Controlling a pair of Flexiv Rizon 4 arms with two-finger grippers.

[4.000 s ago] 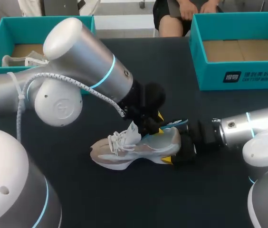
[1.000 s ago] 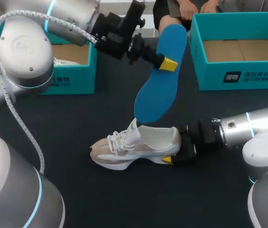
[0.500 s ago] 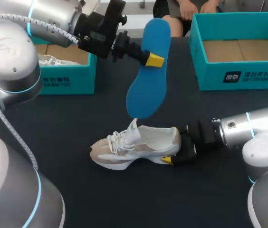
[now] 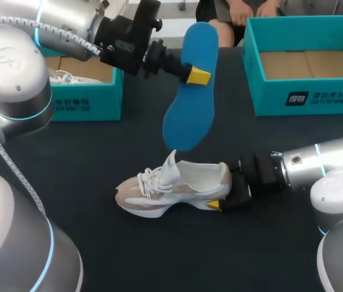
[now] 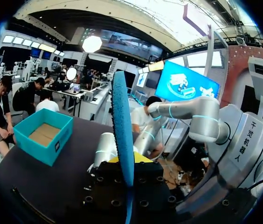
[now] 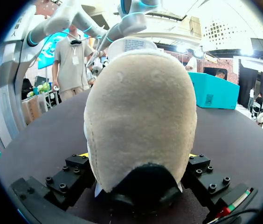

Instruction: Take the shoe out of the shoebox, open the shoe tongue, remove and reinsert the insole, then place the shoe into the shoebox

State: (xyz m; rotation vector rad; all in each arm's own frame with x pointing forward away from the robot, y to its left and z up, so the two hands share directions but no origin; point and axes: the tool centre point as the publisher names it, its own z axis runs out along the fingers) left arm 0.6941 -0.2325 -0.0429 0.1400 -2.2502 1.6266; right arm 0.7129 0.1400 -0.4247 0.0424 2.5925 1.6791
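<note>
one insole (image 4: 191, 91), clamped in the left fingers (image 4: 199, 77), hangs long axis near upright, lower end above the shoe (image 4: 171, 188); right fingers (image 4: 214, 205) grip its heel.

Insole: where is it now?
Head view: the blue insole is in the air over mid-table, clamped in the left pincer, lower end just above the tongue of the shoe.
</note>
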